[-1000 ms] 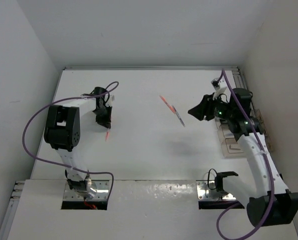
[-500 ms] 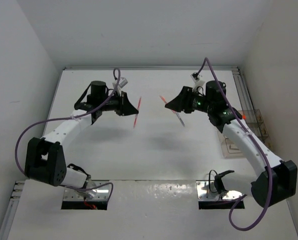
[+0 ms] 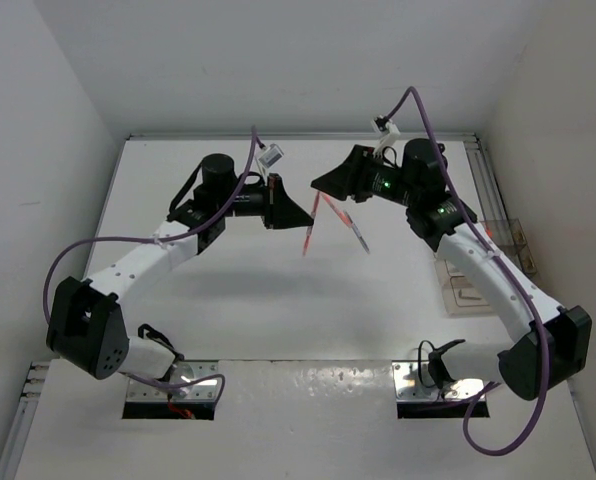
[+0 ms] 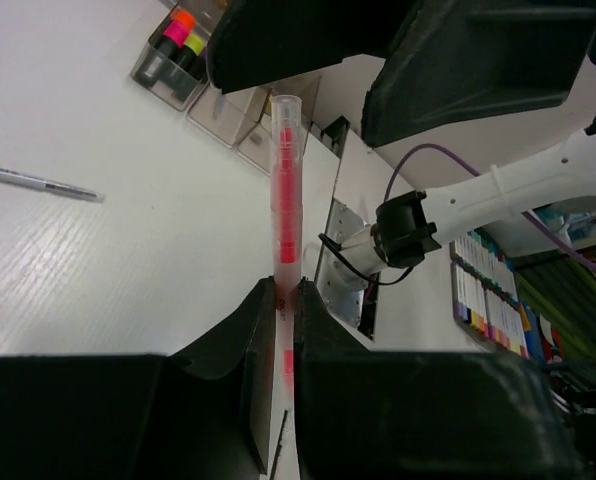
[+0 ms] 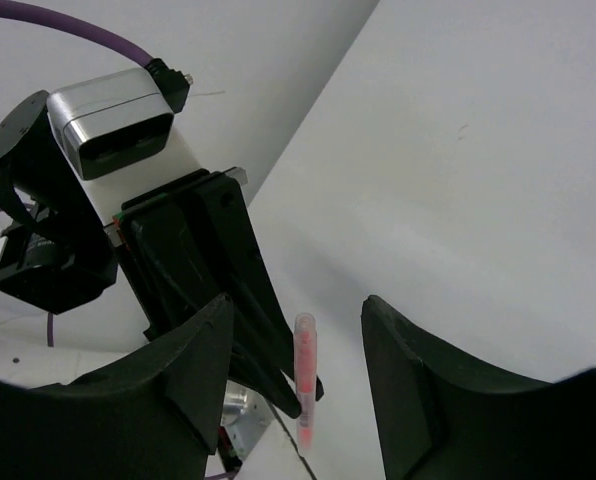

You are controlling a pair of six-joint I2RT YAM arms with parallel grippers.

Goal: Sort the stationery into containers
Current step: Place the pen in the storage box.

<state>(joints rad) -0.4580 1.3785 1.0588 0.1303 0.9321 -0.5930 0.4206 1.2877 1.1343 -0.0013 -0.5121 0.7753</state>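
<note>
Left gripper (image 4: 286,300) pinched on red pen (image 4: 285,190) near its middle, pen held aloft over table (image 3: 258,295) middle, free end offered to right gripper (image 5: 296,305). Right jaws spread either side of it, no contact I can see. I judge handover: containers (image 3: 470,288) sit at right edge, within right arm's reach. Second pen (image 4: 43,183) lies on table.
</note>
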